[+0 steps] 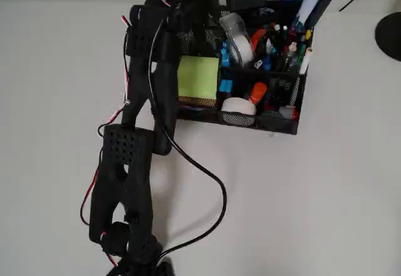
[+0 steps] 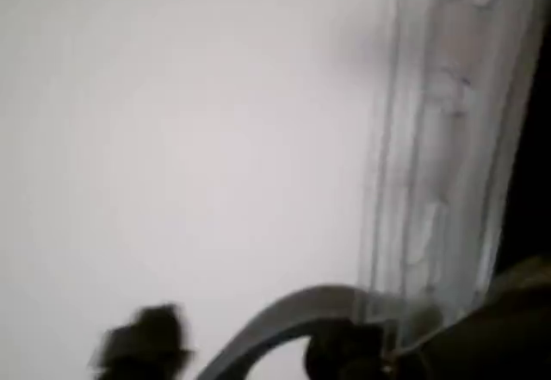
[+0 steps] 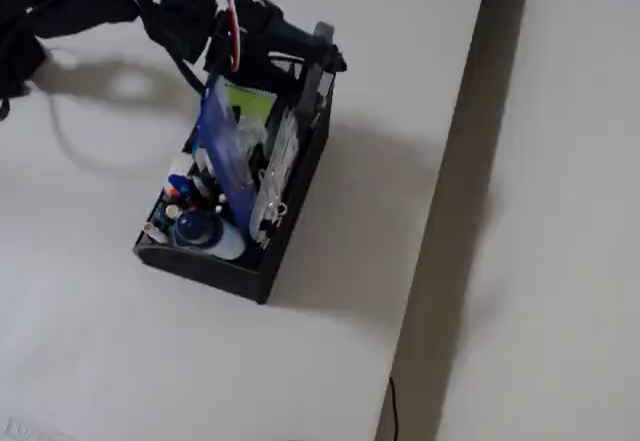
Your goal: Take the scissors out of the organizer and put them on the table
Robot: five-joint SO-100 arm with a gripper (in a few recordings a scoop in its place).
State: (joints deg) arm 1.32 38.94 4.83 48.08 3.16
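Observation:
The black mesh organizer point(image 1: 263, 122) stands on the white table point(image 1: 313, 194) with a lime-green pad point(image 1: 198, 77), a tape roll point(image 1: 237, 38) and pens. My black gripper point(image 1: 188, 4) reaches over its back left corner. In the fixed view the gripper point(image 3: 310, 56) sits at the organizer's point(image 3: 230, 271) far end, against a dark grey upright piece point(image 3: 318, 76). The blurred wrist view shows a grey curved loop point(image 2: 275, 311) that looks like a handle of the scissors, beside a dark finger point(image 2: 344, 350). Whether the jaws hold it is unclear.
A tall blue-and-clear plastic piece point(image 1: 310, 0) rises from the organizer's back right. A black round base point(image 1: 391, 35) sits at the table's top right. The arm's black cable point(image 1: 213, 188) loops over the table in front. The table edge point(image 3: 440, 211) runs down the right of the fixed view.

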